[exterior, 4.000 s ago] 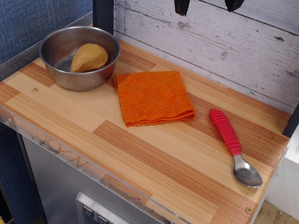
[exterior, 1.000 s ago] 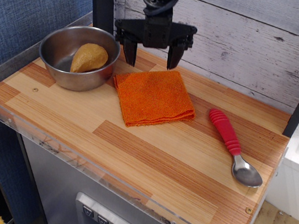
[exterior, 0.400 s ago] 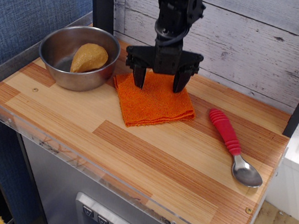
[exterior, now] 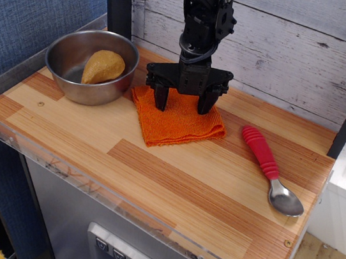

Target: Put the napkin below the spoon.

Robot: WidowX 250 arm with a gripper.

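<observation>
From the single view, I note the hand [exterior: 182, 104] spread open, fingertips over the napkin's [exterior: 175, 120] rear half near the bench [exterior: 171, 187] back edge, placed for pinching. Spoon [exterior: 272, 170] lies well apart, toward the right edge.

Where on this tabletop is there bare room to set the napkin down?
The widest bare stretch is the front strip, between the napkin and the clear front edge, running left of the spoon. A narrower strip lies behind the spoon along the plank wall. The back-left is crowded: bowl, napkin and open gripper.
</observation>
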